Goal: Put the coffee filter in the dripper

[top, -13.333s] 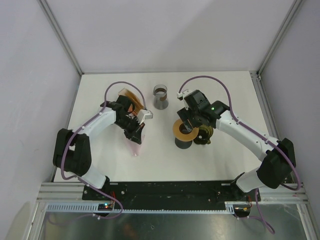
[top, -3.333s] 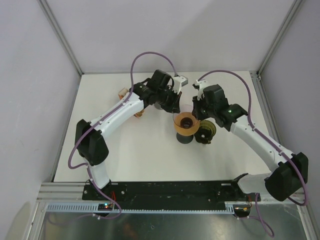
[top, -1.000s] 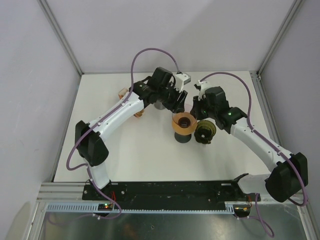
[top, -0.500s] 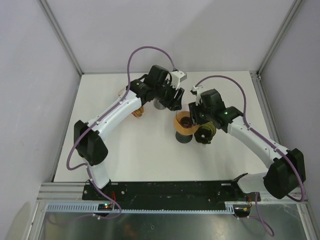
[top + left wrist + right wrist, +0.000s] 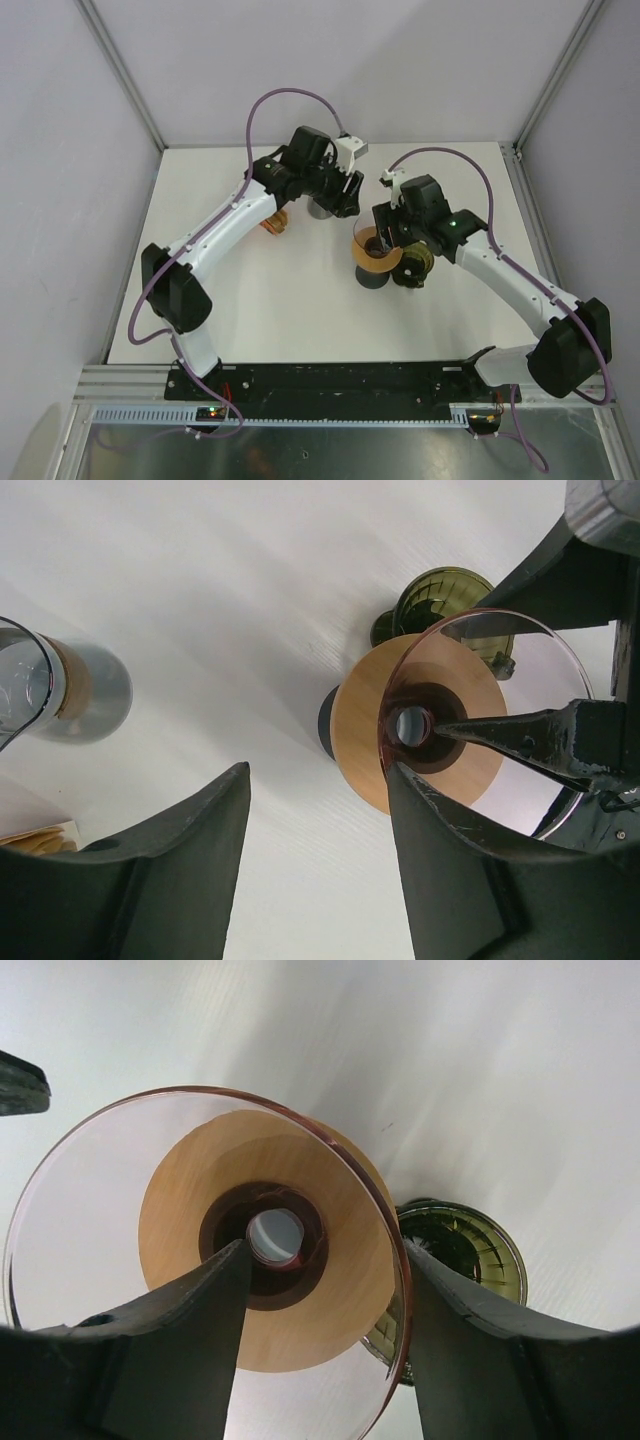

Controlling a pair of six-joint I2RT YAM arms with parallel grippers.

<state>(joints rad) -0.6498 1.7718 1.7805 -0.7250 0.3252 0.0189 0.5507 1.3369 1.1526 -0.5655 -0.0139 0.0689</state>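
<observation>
The dripper [image 5: 371, 254] is a clear, pink-rimmed glass cone on a wooden collar and a black base, mid-table. My right gripper [image 5: 386, 238] hangs over it, open. In the right wrist view [image 5: 322, 1255] one finger reaches inside the cone and the other stands outside the rim, next to the dripper [image 5: 330, 1300]. Only glass shows inside the cone. My left gripper [image 5: 318, 780] is open and empty, up-left of the dripper [image 5: 360, 745], also seen from above [image 5: 345, 200]. A tan coffee filter stack [image 5: 275, 222] sits partly hidden under the left arm.
A dark green ribbed dripper [image 5: 413, 266] stands touching the right side of the black base [image 5: 470, 1250]. A glass beaker with a metal foot [image 5: 70, 685] stands below the left gripper. Walls enclose the table on three sides.
The right jaws have opened over the dripper's rim and shifted slightly left. The left gripper has drawn back up and left, away from the cone.
</observation>
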